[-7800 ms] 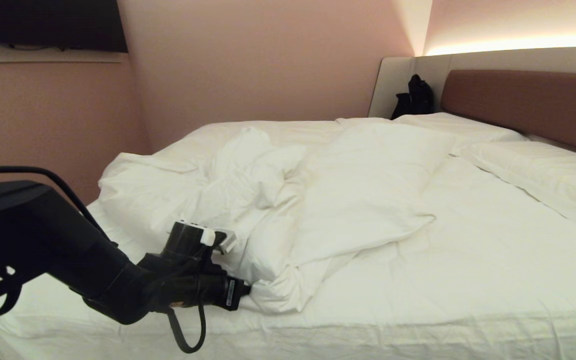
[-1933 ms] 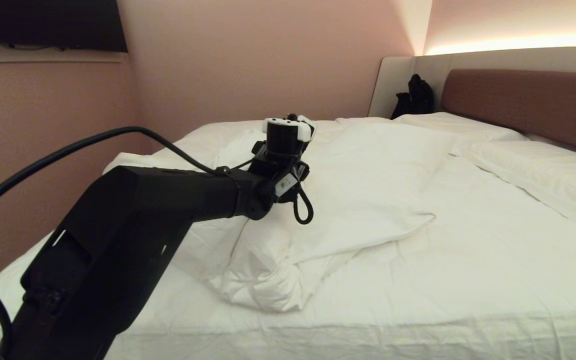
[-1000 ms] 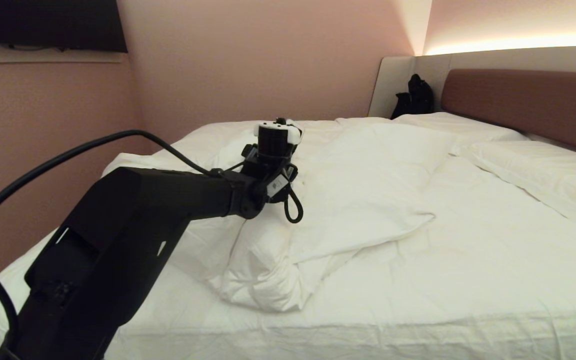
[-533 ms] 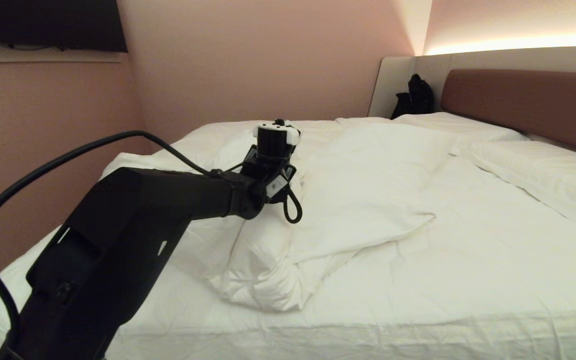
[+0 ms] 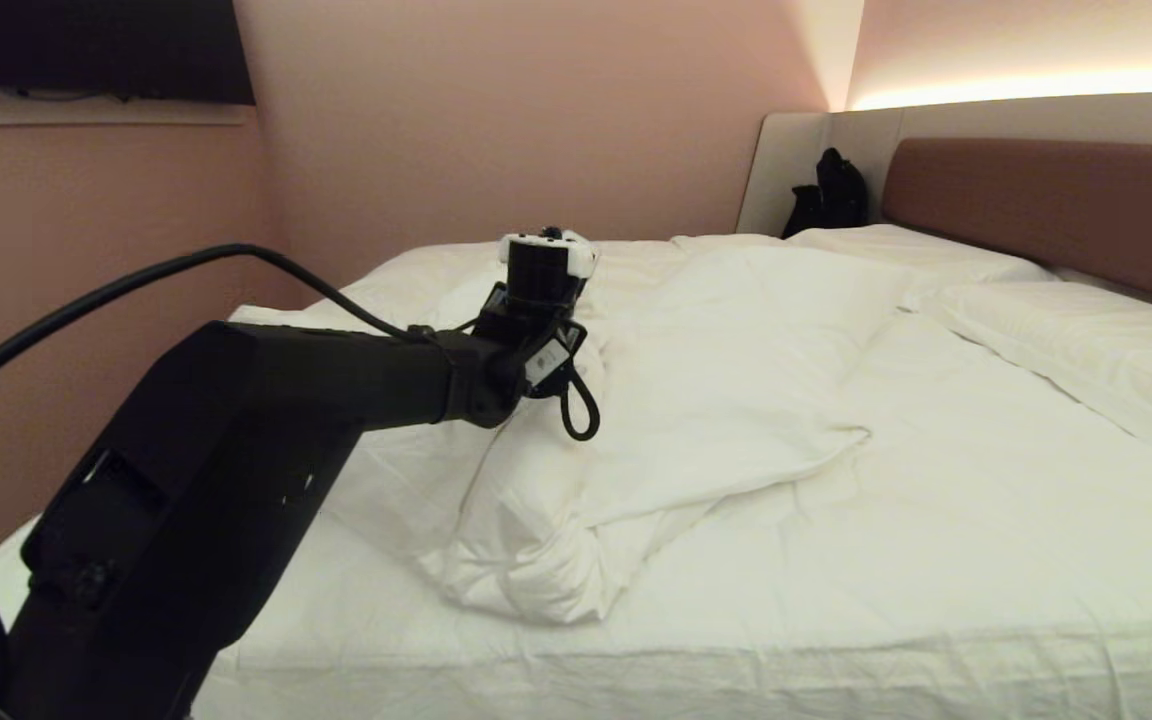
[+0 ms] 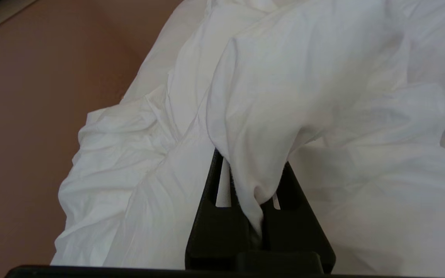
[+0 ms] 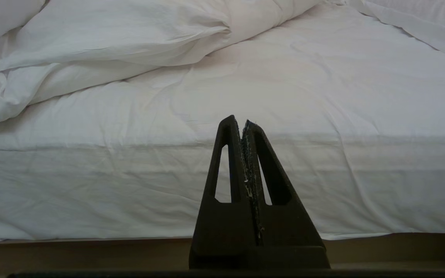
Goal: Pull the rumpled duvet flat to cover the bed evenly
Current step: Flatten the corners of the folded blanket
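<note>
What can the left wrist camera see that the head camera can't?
Only the left wrist view shows the left tool pinching a fold of the duvet between its fingers. Only the head view shows the headboard, the pillows, a black bag and the whole left arm. Both show the rumpled white duvet and the pink wall.

Pink walls (image 5: 496, 130) close round me. A dark screen (image 5: 96, 45) hangs high to my left above a pale ledge (image 5: 86, 113). Warm light (image 5: 1026, 85) glows along the far wall, and a black bag (image 5: 829, 195) stands in the corner.
</note>
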Tool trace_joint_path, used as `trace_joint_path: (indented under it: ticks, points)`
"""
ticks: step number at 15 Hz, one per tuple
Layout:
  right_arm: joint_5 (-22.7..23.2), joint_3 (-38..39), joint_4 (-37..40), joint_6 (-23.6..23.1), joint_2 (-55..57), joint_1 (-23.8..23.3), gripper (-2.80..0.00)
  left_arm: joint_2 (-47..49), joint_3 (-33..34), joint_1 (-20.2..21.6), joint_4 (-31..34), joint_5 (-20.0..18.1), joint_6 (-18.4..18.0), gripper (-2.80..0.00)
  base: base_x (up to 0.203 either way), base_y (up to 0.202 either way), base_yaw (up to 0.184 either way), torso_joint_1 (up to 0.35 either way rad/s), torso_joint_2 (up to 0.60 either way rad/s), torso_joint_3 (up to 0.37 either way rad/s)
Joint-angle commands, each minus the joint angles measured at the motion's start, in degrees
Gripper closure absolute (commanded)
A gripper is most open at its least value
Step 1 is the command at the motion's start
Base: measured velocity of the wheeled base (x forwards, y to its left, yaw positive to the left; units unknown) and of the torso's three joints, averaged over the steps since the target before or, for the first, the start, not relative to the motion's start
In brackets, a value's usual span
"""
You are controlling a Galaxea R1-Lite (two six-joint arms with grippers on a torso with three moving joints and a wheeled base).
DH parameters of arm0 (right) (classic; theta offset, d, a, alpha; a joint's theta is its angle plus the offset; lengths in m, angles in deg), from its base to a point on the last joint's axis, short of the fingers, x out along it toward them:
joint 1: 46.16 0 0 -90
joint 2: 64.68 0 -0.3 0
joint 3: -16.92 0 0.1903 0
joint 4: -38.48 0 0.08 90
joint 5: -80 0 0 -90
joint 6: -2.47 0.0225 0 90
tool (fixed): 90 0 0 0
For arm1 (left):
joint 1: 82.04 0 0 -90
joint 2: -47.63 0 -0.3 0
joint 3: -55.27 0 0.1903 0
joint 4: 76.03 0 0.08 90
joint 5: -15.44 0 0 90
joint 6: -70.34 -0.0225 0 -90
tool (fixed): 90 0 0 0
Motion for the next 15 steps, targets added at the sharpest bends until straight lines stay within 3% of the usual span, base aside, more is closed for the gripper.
trace_joint_path:
  ticks: [1, 5, 15]
  points:
    - [0.02, 0.0, -0.01, -0.04, 0.09, 0.0, 0.0, -2.73, 0.01, 0.15, 2.95, 0.23, 1.64, 0.0, 0.0, 0.0, 0.0, 0.0, 0.0, 0.0]
    - [0.02, 0.0, -0.01, -0.04, 0.09, -0.07, 0.0, -9.47, 2.28, 0.13, 12.04, 0.24, 6.05, 0.0, 0.0, 0.0, 0.0, 0.0, 0.0, 0.0]
    - [0.02, 0.0, -0.01, -0.04, 0.09, -0.08, 0.0, -30.41, 24.91, 3.25, 21.39, 0.75, 6.56, 0.0, 0.0, 0.0, 0.0, 0.0, 0.0, 0.0]
